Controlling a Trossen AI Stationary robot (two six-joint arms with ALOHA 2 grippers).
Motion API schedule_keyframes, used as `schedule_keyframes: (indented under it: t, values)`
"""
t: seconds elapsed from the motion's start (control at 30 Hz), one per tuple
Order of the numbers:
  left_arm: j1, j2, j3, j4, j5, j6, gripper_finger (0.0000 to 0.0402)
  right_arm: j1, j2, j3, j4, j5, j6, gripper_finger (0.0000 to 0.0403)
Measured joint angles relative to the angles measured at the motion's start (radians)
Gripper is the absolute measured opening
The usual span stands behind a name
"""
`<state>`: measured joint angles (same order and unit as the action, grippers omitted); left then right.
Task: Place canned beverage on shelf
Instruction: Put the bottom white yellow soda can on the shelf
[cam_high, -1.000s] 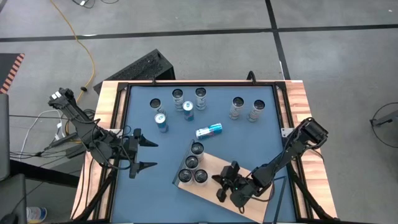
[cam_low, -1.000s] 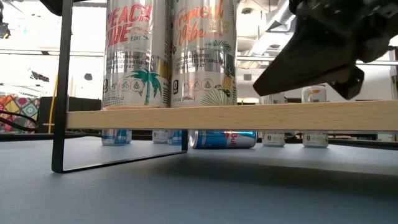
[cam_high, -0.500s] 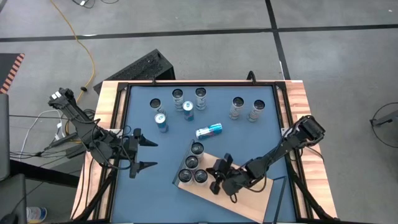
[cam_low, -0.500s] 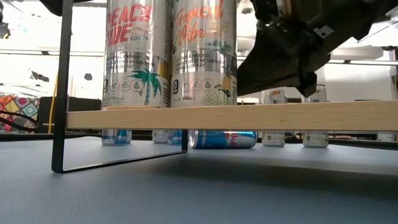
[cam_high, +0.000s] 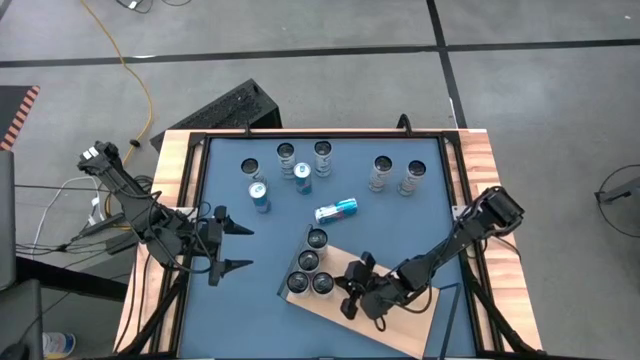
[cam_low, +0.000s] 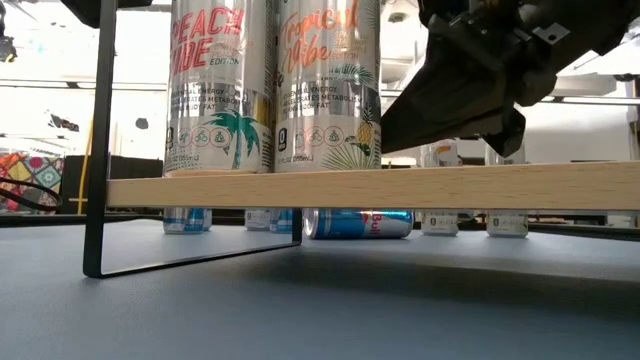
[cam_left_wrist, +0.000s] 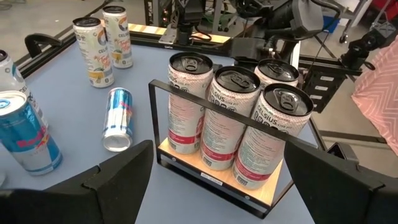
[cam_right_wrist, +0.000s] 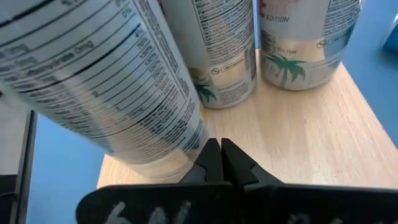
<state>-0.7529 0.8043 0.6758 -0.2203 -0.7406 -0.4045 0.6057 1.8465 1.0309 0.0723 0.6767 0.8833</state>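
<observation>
Left: dark left gripper (cam_high: 231, 249) over the blue table (cam_high: 400, 215) near its left edge, fingers spread wide, holding nothing.

Centre rear: two blue-and-silver upright cans (cam_high: 259, 195); one blue-and-silver can lying on its side (cam_high: 336, 209); slim silver upright cans (cam_high: 285, 155) in the far row, two more at right (cam_high: 381, 172).

Centre front: flat rectangular light-wood shelf with dark metal edge (cam_high: 405, 323), set at an angle on the table; four tall silver palm-print cans (cam_high: 308, 260) stand clustered at its left end.

Right: dark right gripper (cam_high: 352, 291) over the shelf just beside those four cans, fingers pressed together on nothing, tips close to the nearest can's base (cam_right_wrist: 161, 149).
</observation>
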Motion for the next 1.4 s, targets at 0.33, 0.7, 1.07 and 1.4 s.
schedule_keyframes:
  t: [0.33,0.7,1.07,1.4]
  values:
    - [0.0,0.0,0.0,0.0,0.0,0.0,0.0348,0.011,0.0,0.0,-0.099,0.058,0.081,0.0]
    - [0.0,0.0,0.0,0.0,0.0,0.0,0.0348,-0.055,0.0,0.0,0.005,-0.021,-0.078,0.0]
    - [0.0,0.0,0.0,0.0,0.0,0.0,0.0348,-0.043,0.0,0.0,0.02,-0.027,-0.082,0.0]
    - [0.0,0.0,0.0,0.0,0.0,0.0,0.0348,-0.004,0.0,0.0,0.043,-0.027,-0.08,0.0]
